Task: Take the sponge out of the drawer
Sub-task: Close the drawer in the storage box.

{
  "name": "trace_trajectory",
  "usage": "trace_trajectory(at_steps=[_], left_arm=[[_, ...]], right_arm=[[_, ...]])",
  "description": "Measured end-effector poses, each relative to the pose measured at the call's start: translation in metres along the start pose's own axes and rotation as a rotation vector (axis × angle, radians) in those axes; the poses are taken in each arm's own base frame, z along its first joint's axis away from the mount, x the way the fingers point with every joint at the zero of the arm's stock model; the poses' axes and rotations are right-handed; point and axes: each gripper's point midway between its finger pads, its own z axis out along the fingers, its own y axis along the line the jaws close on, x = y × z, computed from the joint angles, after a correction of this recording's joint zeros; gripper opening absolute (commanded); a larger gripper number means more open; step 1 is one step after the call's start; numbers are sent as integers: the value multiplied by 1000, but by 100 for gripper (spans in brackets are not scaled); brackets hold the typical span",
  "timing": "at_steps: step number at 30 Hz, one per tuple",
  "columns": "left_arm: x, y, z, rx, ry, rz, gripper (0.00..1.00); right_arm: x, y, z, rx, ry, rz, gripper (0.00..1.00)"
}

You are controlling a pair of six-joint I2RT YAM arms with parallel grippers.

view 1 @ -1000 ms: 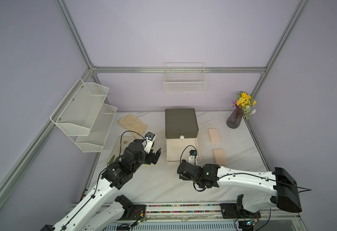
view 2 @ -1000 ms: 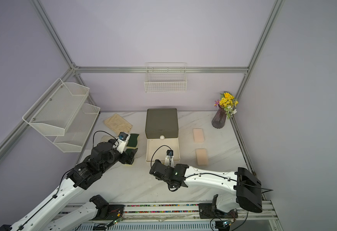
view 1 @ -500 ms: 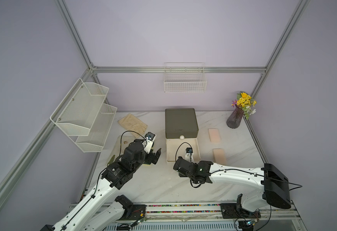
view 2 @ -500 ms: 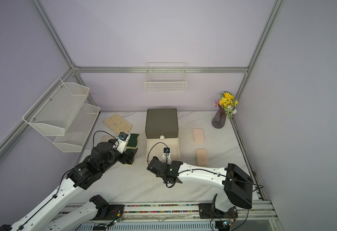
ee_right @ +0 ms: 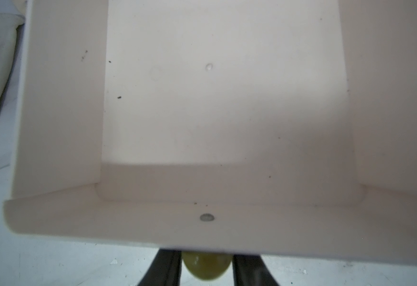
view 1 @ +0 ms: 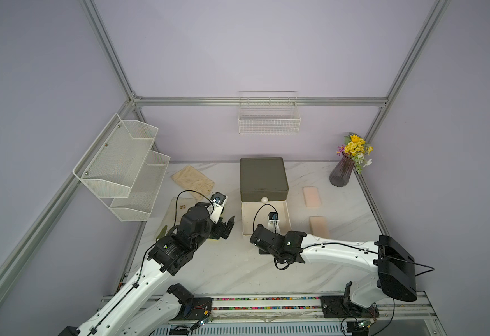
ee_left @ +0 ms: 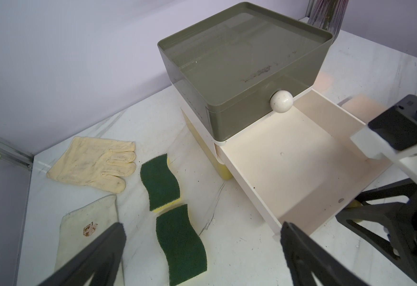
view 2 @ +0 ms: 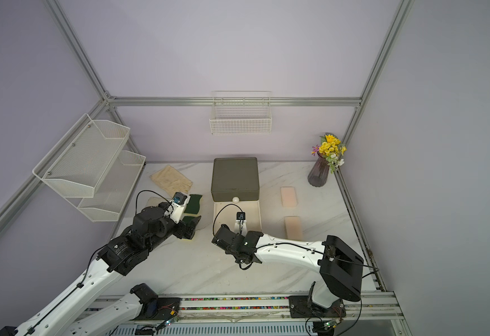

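The cream drawer (ee_left: pixel 252 190) stands pulled out at the bottom of the olive cabinet (view 1: pixel 263 177), and its inside (ee_right: pixel 224 99) is bare. My right gripper (ee_right: pixel 206 257) is shut on the yellow-green knob (ee_right: pixel 205 268) at the drawer front. Two green-topped yellow sponges (ee_left: pixel 160 183) (ee_left: pixel 181 240) lie end to end on the table left of the cabinet; the far sponge (view 2: pixel 194 202) also shows in a top view. My left gripper (ee_left: pixel 203 226) hangs open over the near sponge, with nothing between its fingers (view 1: pixel 228 224).
A cream glove (ee_left: pixel 91 163) and a stained cloth (ee_left: pixel 86 237) lie left of the sponges. A white ball knob (ee_left: pixel 281 101) sits on the upper drawer. Two beige pads (view 1: pixel 311 196) (view 1: pixel 318 226) and a flower vase (view 1: pixel 342 174) stand right. Wire shelves (view 1: pixel 121 165) hang on the left wall.
My right arm has slid left and forward to the drawer front, and its jaws have closed on the knob. The left arm and both sponges have stayed put.
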Motion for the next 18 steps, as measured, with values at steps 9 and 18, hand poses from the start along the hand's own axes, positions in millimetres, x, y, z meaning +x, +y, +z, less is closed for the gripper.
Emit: trace_trajectory(at_steps=[9,18], left_arm=[[0,1,0,1,0,-3,100],[0,0,0,3,-2,-3,100]], right_arm=[[-15,4,8,-1,-2,0,15],[-53,5,30,10,-63,9,14]])
